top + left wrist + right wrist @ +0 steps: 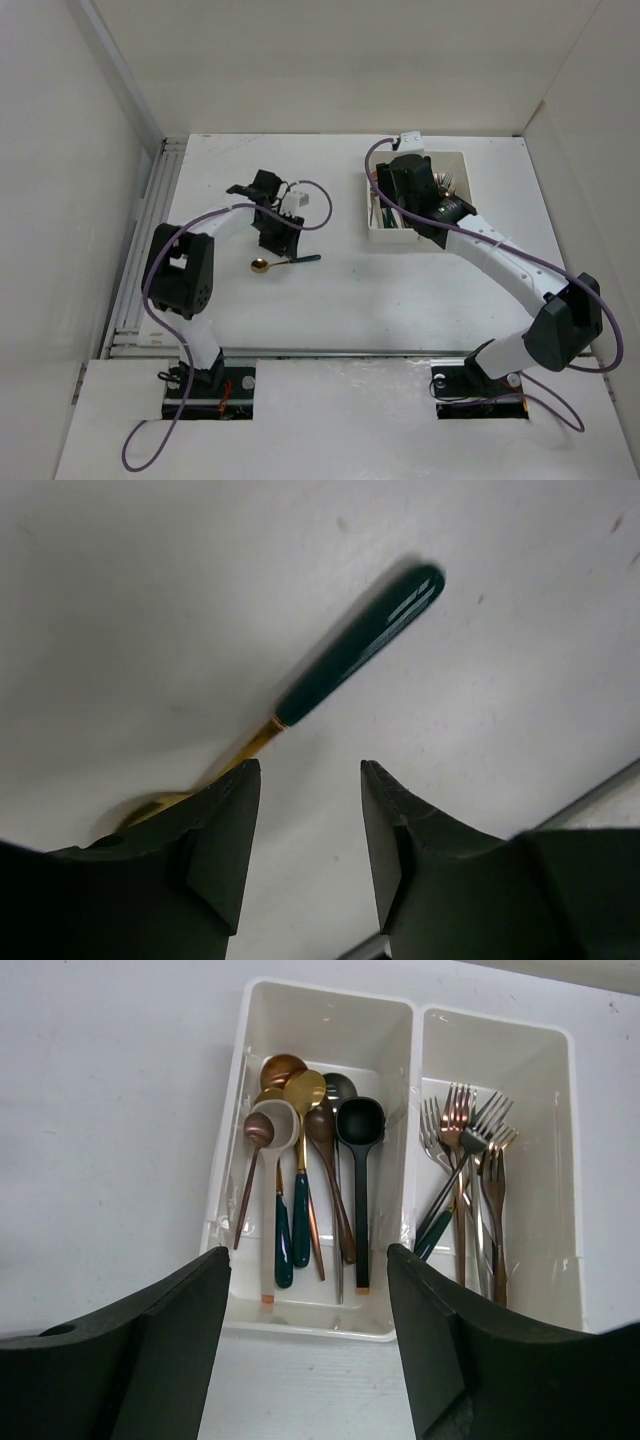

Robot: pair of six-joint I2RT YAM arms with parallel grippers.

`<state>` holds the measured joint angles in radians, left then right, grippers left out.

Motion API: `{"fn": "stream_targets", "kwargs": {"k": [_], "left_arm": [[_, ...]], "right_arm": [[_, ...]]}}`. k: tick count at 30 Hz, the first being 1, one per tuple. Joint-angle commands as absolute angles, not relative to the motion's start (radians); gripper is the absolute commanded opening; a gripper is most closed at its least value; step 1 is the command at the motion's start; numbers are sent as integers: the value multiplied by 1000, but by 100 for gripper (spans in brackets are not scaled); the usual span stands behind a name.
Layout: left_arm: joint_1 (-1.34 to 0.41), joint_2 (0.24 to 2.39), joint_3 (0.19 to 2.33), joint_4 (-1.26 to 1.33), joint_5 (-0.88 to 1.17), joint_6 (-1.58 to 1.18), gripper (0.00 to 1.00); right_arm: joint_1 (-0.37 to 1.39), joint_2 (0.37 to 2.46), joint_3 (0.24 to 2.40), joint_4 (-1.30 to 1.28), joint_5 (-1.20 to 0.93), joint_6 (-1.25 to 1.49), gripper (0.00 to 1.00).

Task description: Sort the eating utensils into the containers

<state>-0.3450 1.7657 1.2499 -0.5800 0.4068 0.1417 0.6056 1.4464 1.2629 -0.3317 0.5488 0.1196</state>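
Left gripper [310, 772]: black jaws parted, gripping nothing | gold spoon with dark green handle [352, 650]: flat on white table [120, 600], bowl partly hidden from the left wrist view by one finger | right gripper [310, 1255]: jaws spread, empty, above white two-compartment plastic tray [415, 1020] | spoons [305, 1090] in one compartment, forks [458, 1120] in the other

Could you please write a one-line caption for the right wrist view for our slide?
Right gripper open, facing the white two-compartment tray: spoons in one bin, forks in the other.
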Motion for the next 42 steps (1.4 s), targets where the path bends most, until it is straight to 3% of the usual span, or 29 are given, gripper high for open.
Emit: {"fn": "stream_targets", "kwargs": {"k": [1,9,16,24,28,38,42], "left_arm": [[-363,1793,1248,-782,506,245,41],[-365,1857,1287,-910,508,351,37],[-310,2002,1262,-862,336,275,56],[-276,2022,1420,-754,158,238,60],[-276,2100,1544,-729,230,265,65],[-344,2266,1851,-696,463,227,65],[-374,2241,1841,-713,425,184,66]], "right_arm": [[607,1414,1284,-299,574,127,70],[607,1451,1313,-308,583,118,70],[607,1489,1347,-299,601,89,71],[607,1520,1390,-290,621,52,72],[607,1540,1411,-290,621,43,72],[607,1540,1422,-299,640,34,72],[607,1517,1401,-308,660,34,72]]}}
